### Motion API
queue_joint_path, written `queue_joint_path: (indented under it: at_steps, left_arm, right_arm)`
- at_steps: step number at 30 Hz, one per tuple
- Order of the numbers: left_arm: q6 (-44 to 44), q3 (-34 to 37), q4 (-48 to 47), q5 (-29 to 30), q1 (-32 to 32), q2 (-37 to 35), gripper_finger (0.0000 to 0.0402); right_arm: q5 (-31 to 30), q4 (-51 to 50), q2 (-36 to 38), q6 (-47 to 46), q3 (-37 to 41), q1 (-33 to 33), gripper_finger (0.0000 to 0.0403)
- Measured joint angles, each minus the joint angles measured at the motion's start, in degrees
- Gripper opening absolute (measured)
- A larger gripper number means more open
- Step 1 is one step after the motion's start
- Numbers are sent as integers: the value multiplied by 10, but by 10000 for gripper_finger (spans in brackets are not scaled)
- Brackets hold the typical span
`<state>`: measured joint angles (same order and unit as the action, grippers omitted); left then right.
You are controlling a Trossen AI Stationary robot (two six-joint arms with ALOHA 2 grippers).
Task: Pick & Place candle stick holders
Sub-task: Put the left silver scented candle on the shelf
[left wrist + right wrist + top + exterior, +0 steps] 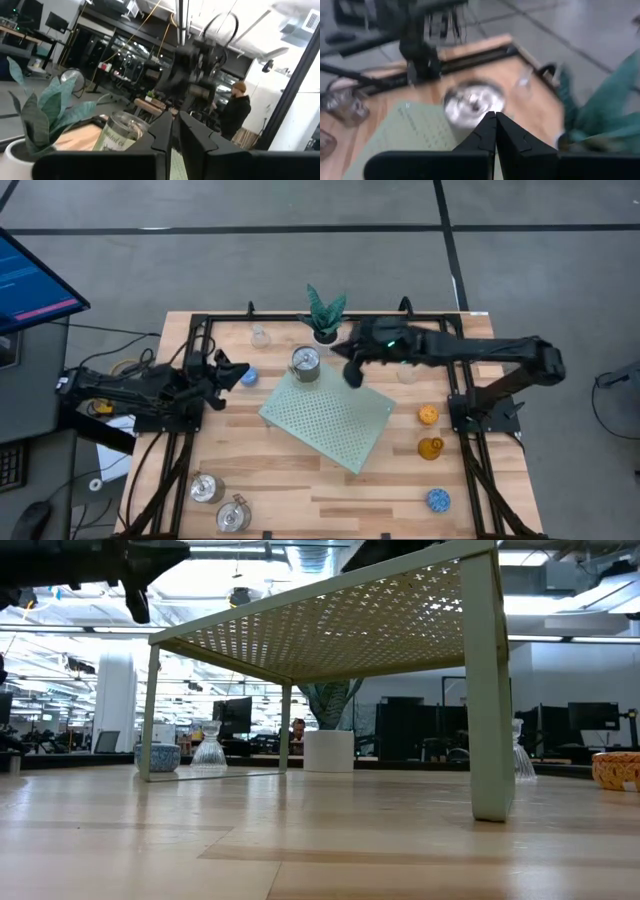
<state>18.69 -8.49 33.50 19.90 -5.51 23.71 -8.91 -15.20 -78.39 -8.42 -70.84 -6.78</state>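
Left gripper [237,372] is seen at left-centre of the high view, above the desk [300,480] edge, just left of a blue bumpy holder [249,377]. Its fingers [162,135] are shown slightly apart in the left wrist view, with nothing between them.

Two silver holders [207,489] [233,516] are found at lower left of the frame. A clear glass holder [260,336] is noted at upper left of the desk.

A third silver holder [305,362] is seen on the upper left corner of the pale green perforated mat [330,420], at frame centre. The plant [324,313] is placed just above it, in a white pot.

Right gripper [352,372] is held over the mat's upper edge, just right of the silver holder. Its fingers [487,131] are closed tight and empty in the right wrist view.

A second clear holder [407,373] lies below the right arm. Down the right side are ranged an orange holder [428,415], an amber holder [431,447] and another blue holder [438,500].
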Motion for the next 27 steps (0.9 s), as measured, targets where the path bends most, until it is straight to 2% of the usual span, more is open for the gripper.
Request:
queue_joint_path:
  at_steps: [8, 13, 20, 27]
  left_arm:
    - [-33, 0, 10, 6, 0, 18, 30]
    - [-31, 0, 39, 6, 0, 18, 30]
    - [-30, 0, 70, 7, 0, 18, 30]
    - [-22, 0, 118, 14, 0, 18, 30]
  right_arm:
    - [1, -43, 189, 84, -4, -21, 0]
    - [0, -91, 318, 120, 28, -24, 0]
    - [-19, -94, 462, 115, 128, -28, 0]
    - [2, -58, 540, 42, 253, -33, 0]
